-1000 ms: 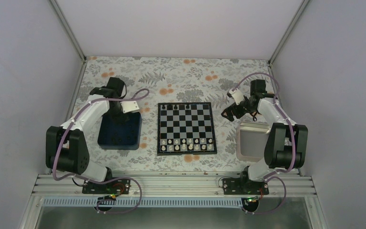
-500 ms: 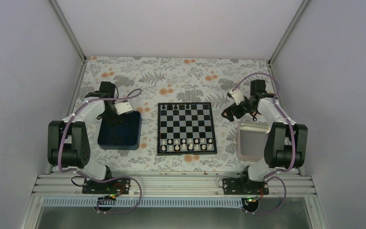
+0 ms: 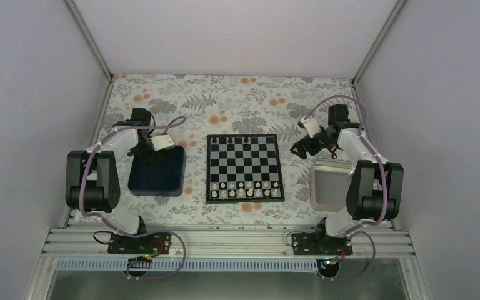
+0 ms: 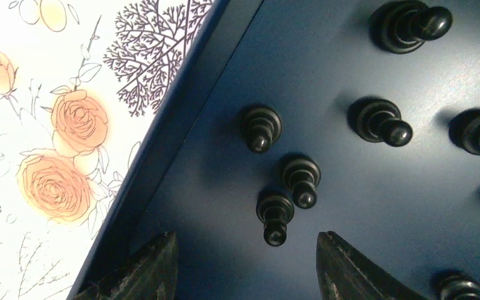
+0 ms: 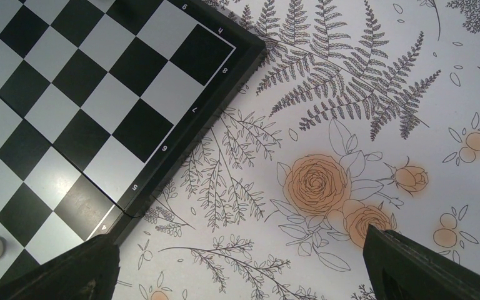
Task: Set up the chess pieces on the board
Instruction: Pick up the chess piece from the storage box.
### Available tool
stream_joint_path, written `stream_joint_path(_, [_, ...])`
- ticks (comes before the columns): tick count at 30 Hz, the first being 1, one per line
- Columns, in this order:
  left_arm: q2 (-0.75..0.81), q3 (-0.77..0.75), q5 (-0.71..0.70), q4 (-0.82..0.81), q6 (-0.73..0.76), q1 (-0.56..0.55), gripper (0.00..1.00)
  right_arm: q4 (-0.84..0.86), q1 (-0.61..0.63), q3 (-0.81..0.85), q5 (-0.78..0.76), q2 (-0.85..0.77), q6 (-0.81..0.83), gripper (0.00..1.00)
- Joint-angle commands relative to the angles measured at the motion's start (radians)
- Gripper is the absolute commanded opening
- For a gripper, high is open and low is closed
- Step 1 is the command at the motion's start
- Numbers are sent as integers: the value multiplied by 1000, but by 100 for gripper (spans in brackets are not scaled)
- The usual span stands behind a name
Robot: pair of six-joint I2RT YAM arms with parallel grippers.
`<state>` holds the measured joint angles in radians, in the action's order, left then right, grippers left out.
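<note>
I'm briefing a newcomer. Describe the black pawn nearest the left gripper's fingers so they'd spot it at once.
Find the dark blue tray left of the chessboard, under the left gripper. Three black pawns cluster by its wall; take the pawn nearest the gap between the open fingers, lowest of the three in the wrist view.

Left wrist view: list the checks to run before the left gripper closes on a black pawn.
1. Left gripper open and empty: ok.
2. Nearest black pawn ahead of the gap between the fingers: ok.
3. Room around it: not ok, a second pawn stands close beside it.
4. Left finger clear of the blue tray wall: cannot tell.
5. Right gripper open, beside the board, out of the way: ok.
</note>
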<state>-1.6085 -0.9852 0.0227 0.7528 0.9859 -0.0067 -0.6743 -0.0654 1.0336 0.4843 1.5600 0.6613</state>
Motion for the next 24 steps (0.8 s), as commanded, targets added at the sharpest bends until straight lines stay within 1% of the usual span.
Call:
stream_joint_path(1, [-26, -19, 48, -14, 13, 7, 55, 0, 9, 3, -1, 11, 5, 100])
stream_joint_path(4, [-43, -25, 52, -12, 11, 8, 52, 0, 9, 2, -1, 10, 5, 100])
stream_joint_path(7, [-62, -27, 49, -11, 11, 8, 46, 2, 9, 1, -3, 8, 6, 100])
stream_joint_path(12, [-73, -31, 48, 0, 12, 8, 25, 2, 9, -1, -2, 7, 7, 100])
stream_joint_path(15, [-68, -34, 45, 7, 11, 8, 17, 3, 9, -1, -2, 3, 7, 100])
stream_joint_path(22, [-29, -55, 29, 56, 12, 8, 11, 3, 9, -3, -1, 0, 8, 100])
stream_joint_path(24, [-12, -69, 23, 80, 13, 9, 10, 3, 9, -2, 0, -1, 8, 100])
